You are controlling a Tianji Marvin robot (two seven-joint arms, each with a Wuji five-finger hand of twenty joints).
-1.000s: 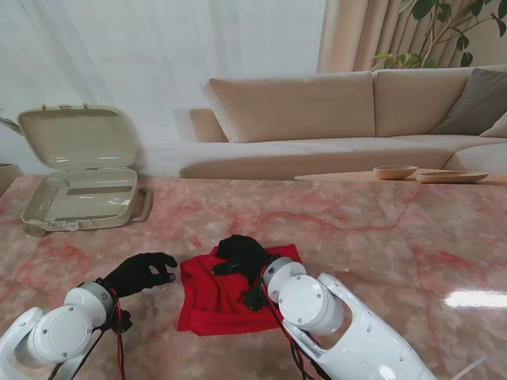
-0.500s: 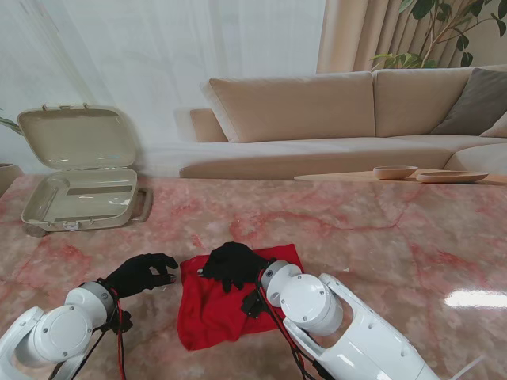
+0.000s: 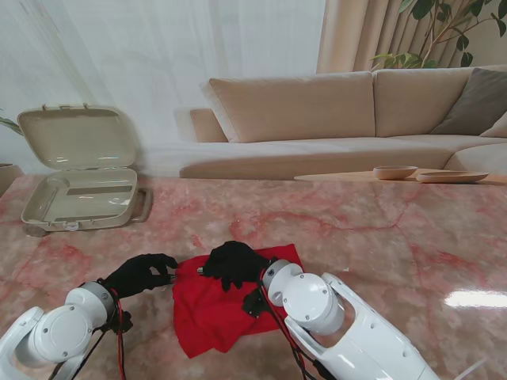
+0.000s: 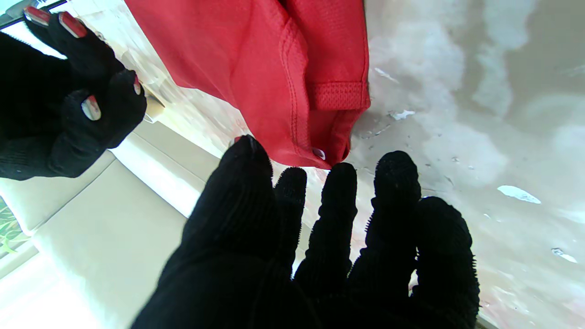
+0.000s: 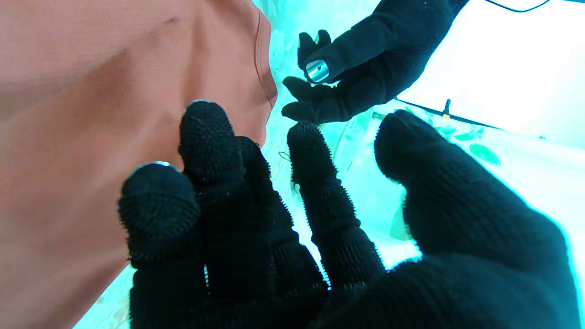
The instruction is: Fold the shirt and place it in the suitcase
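The red shirt (image 3: pixel 218 309) lies crumpled on the pink marble table (image 3: pixel 380 237), close in front of me. My right hand (image 3: pixel 232 263), in a black glove, hovers over the shirt's far edge with its fingers spread and grips no cloth (image 5: pixel 91 91). My left hand (image 3: pixel 141 273) sits just to the left of the shirt, and its fingertips reach the shirt's left edge. In the left wrist view the fingers (image 4: pixel 340 201) stretch toward a hemmed corner of the shirt (image 4: pixel 283 59) with nothing between them. The beige suitcase (image 3: pixel 79 170) lies open at the far left, its lid upright.
A beige sofa (image 3: pixel 317 119) stands beyond the table. A low wooden table at the far right carries a bowl (image 3: pixel 394 171) and a flat tray (image 3: pixel 451 176). A plant (image 3: pixel 444 32) stands behind the sofa. My right forearm (image 3: pixel 341 324) covers the table near the shirt.
My right hand has slid left and nearer to me, dragging the shirt. The cloth now spreads farther left and nearer to me. My left hand has barely moved.
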